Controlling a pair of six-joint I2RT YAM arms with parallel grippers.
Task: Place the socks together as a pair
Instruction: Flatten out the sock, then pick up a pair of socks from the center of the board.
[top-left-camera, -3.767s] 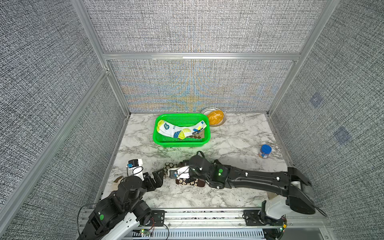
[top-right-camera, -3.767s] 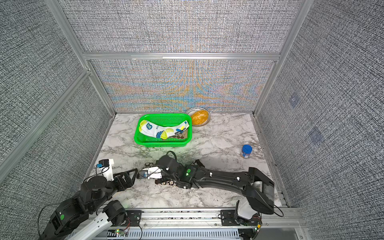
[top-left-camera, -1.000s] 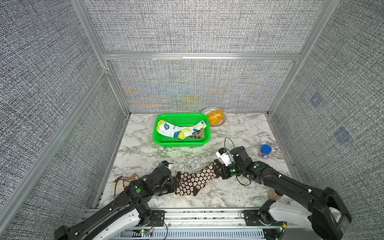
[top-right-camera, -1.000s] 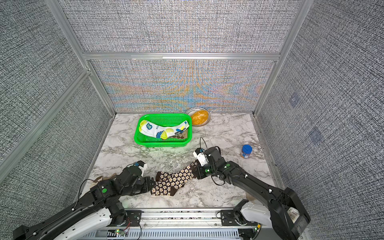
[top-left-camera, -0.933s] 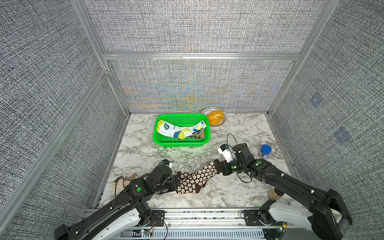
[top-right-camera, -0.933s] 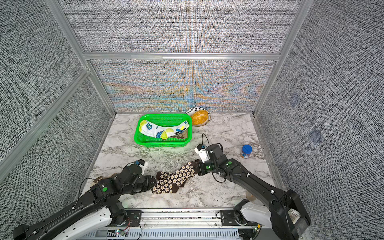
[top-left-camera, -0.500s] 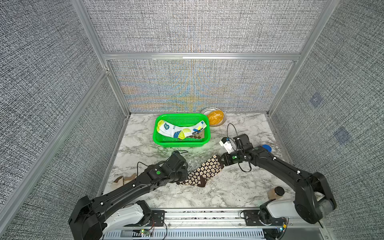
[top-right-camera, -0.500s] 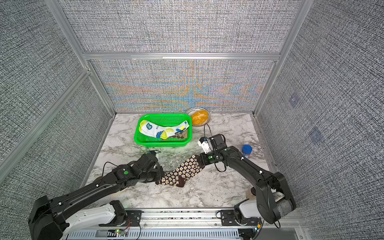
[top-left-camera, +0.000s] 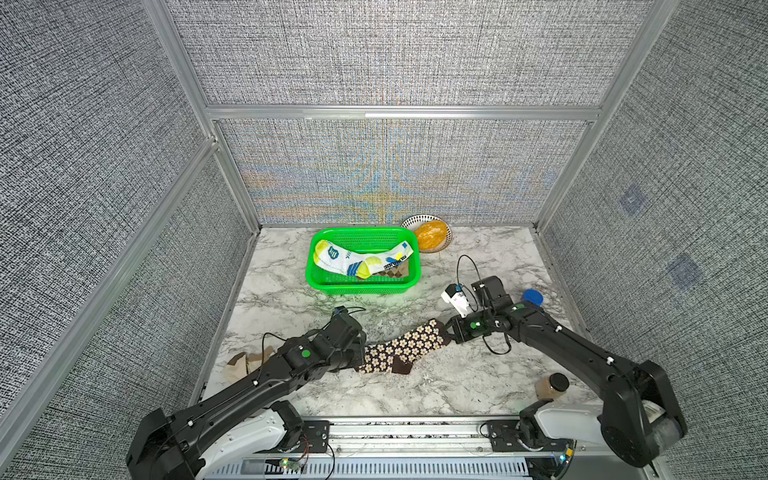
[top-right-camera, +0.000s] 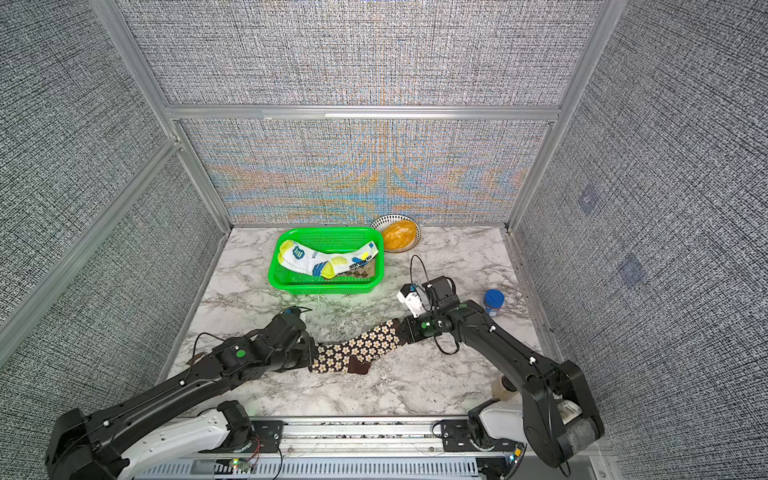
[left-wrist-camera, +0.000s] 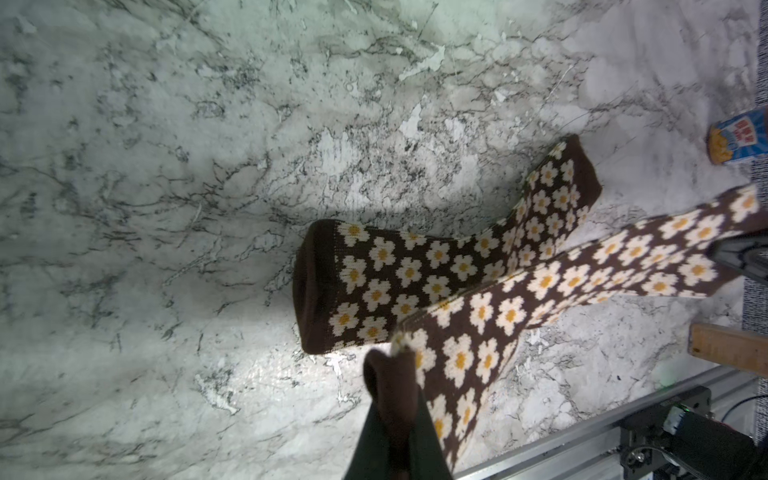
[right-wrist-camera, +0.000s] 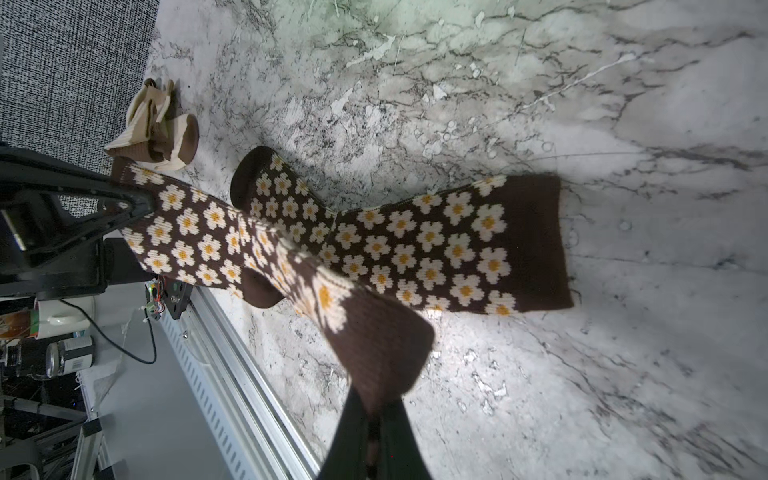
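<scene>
The white-and-grey marble bench (top-left-camera: 478, 257) fills the floor of the booth. Toward twelve o'clock stands a green plastic mesh basket (top-left-camera: 365, 286). Near the middle, a brown sock with cream flowers (top-left-camera: 405, 347) is stretched off the surface between both arms. The left tool (top-left-camera: 358, 360) is clamped on its eight o'clock end and the right tool (top-left-camera: 451, 332) is pinched tight on its two o'clock end. A matching flowered sock (right-wrist-camera: 436, 249) lies flat on the bench directly beneath, and the raised one crosses over it. A white sock with yellow and blue patches (top-left-camera: 357, 262) lies in the basket. A crumpled cream sock with brown bands (top-left-camera: 245, 361) sits at eight o'clock by the wall.
</scene>
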